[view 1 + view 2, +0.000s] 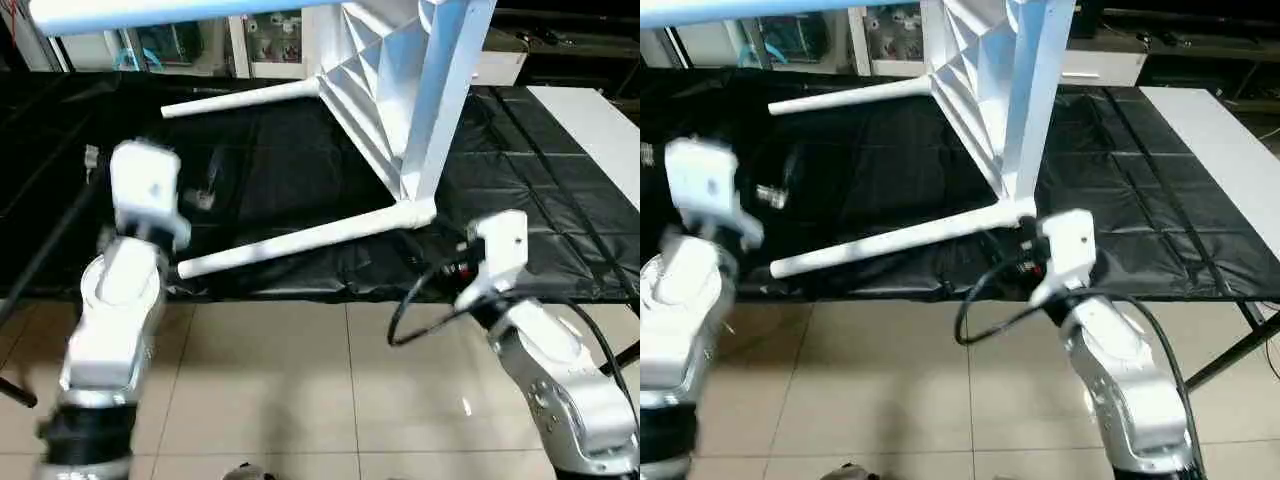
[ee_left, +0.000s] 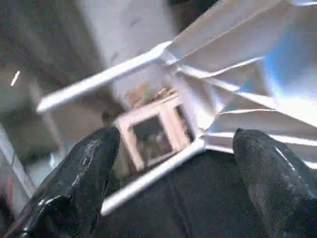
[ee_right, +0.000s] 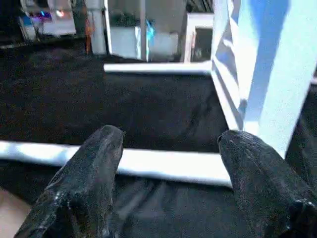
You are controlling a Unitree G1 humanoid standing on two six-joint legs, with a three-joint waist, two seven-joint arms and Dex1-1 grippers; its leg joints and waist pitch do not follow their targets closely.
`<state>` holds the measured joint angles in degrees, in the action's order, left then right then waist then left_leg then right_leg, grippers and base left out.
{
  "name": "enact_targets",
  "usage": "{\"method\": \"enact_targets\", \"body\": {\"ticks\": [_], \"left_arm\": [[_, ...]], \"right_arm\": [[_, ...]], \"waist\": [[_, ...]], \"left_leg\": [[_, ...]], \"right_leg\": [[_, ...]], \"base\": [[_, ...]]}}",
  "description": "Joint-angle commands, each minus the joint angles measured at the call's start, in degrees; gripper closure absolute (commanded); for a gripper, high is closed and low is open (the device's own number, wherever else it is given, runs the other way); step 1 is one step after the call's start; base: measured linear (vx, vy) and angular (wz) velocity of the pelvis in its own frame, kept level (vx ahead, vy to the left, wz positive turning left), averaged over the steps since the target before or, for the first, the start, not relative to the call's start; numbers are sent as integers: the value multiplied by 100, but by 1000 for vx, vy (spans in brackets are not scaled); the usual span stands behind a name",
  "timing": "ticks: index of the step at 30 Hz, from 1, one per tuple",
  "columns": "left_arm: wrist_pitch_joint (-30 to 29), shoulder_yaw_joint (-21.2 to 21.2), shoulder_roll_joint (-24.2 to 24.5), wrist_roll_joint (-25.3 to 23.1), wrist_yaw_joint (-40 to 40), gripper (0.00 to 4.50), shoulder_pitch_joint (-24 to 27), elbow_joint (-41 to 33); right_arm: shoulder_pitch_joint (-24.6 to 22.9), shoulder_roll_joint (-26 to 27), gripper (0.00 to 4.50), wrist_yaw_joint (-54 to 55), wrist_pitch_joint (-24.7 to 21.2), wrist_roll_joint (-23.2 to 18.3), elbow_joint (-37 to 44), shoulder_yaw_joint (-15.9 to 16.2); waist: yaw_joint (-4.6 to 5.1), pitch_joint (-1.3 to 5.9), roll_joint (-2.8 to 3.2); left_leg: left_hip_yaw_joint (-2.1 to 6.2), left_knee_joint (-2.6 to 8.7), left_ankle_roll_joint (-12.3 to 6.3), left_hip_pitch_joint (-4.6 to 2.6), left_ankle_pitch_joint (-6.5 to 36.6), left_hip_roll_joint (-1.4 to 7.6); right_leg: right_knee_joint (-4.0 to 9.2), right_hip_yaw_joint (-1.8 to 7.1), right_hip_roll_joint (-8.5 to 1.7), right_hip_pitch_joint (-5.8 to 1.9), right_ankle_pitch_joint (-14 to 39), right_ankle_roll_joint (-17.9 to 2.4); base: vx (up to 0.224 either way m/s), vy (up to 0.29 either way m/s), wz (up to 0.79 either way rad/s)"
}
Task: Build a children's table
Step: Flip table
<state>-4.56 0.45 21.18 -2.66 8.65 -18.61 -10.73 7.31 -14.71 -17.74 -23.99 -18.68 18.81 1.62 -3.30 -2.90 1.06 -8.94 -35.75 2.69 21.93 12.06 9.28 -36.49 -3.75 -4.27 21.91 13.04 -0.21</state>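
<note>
Children's table (image 1: pixel 400 90), white plastic, stands tipped on its side on a black-covered desk (image 1: pixel 540 190). Its tabletop (image 1: pixel 445 80) stands on edge and leans, with the ribbed underside facing the robot's left. Legs are fitted into the corner sockets and stick out sideways toward the robot's left.

The lower near leg (image 1: pixel 300 240) lies close to the front edge of the desk. The lower far leg (image 1: pixel 240 98) runs the same way further back. A third leg (image 1: pixel 180 12) crosses high up, near the top of the head views.

The left claw (image 2: pixel 173 188) has its two black fingers (image 2: pixel 79 183) spread wide and holds nothing. Ahead of it, seen between the fingers, are the ribbed underside and two of the legs, all apart from the fingers. In the head views the left forearm (image 1: pixel 115 300) rises beside the free end of the lower near leg.

The right claw (image 3: pixel 168 163) is only partly open and empty. The lower near leg crosses just beyond its fingertips (image 3: pixel 106 144), with no contact that can be made out. The corner where that leg joins the tabletop sits just ahead of the claw, toward its right finger. In the head views the right forearm (image 1: pixel 560 380) reaches up toward that same lower corner.

A white board (image 1: pixel 600 130) lies on the desk, well beyond the right claw. Tiled floor (image 1: pixel 300 380) lies under both arms.
</note>
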Motion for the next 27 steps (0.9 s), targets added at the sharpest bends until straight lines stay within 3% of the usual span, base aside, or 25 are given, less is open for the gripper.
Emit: {"method": "enact_targets", "body": {"ticks": [1, 4, 7, 12, 15, 16, 17, 19, 20, 22, 23, 26, 27], "left_arm": [[110, -109, -70, -157, 55, 35, 89, -48], [-24, 112, -279, 0, -130, 35, -1, -178], [-62, 305, -497, 206, -355, 35, -175, -352], [137, 106, -426, 104, -275, 35, -273, -635], [616, -279, -19, -597, 71, 35, -406, -629], [627, -284, -7, -622, 69, 35, -414, -624], [823, -372, 213, -1065, 23, 35, -571, -532], [1110, -454, 610, -1805, -154, 35, -887, -318], [1110, -454, 610, -1805, -154, 35, -887, -318], [1484, -375, 1041, -2283, -423, 18, -1330, 76], [1547, -359, 1069, -2282, -431, 8, -1356, 99], [1823, -292, 1192, -2265, -456, 0, -1456, 181], [1927, -298, 1282, -2292, -456, 0, -1533, 284]], "right_arm": [[28, 31, 110, 25, 69, 21, -55, -17], [75, 27, 110, 61, 125, 60, -87, -79], [112, 100, 110, 106, 146, 9, -80, -162], [136, 185, 110, 43, 183, -97, -31, -173], [188, 207, 110, 1, 226, -89, -30, -112], [190, 207, 110, 1, 228, -88, -31, -111], [225, 212, 110, -3, 255, -82, -44, -102], [277, 225, 110, -8, 296, -72, -58, -101], [277, 225, 110, -8, 296, -72, -58, -101], [319, 268, 104, -168, 301, -220, -23, -120], [314, 261, 102, -217, 273, -262, -6, -109], [285, 228, 102, -445, 130, -454, 73, -55], [259, 153, 102, -594, 42, -508, 125, 21]], "waist": [[20, 333, 44], [17, 344, 46], [16, 331, 53], [11, 331, 31], [10, 336, 35], [15, 337, 38], [7, 333, 45], [19, 332, 50], [10, 328, 55], [12, 335, 88], [26, 348, 124], [26, 360, 92], [13, 371, 133]], "left_leg": [[145, 512, 69, -94, 755, 370], [139, 505, 119, -92, 728, 366], [134, 511, 138, -91, 931, 356], [143, 514, 77, -77, 914, 365], [142, 511, 34, -80, 834, 359], [144, 513, 45, -83, 834, 361], [134, 515, 92, -108, 878, 359], [148, 525, 150, -99, 887, 360], [150, 529, 171, -106, 936, 354], [161, 524, 239, -104, 936, 348], [166, 515, 266, -108, 1006, 328], [172, 510, 244, -87, 893, 351], [168, 497, 254, -96, 788, 351]], "right_leg": [[389, 314, -384, -237, -210, -978], [379, 315, -394, -247, -315, -1038], [404, 322, -405, -246, -81, -1097], [408, 320, -400, -247, -27, -1055], [417, 317, -382, -237, -36, -947], [409, 318, -379, -234, -35, -920], [425, 318, -371, -208, 5, -894], [397, 316, -376, -227, -45, -865], [411, 311, -366, -215, -5, -850], [395, 309, -378, -218, -64, -874], [372, 313, -376, -225, -100, -859], [355, 311, -397, -246, -352, -954], [337, 302, -395, -232, -496, -1011]], "base": [[0, 0, 0], [0, 0, 0], [0, 0, 0], [0, 0, 0], [0, 0, 0], [0, 0, 0], [0, 0, 0], [0, 0, 0], [0, 0, 0], [0, 0, 0], [0, 0, 0], [0, 0, 0], [0, 0, 0]]}}
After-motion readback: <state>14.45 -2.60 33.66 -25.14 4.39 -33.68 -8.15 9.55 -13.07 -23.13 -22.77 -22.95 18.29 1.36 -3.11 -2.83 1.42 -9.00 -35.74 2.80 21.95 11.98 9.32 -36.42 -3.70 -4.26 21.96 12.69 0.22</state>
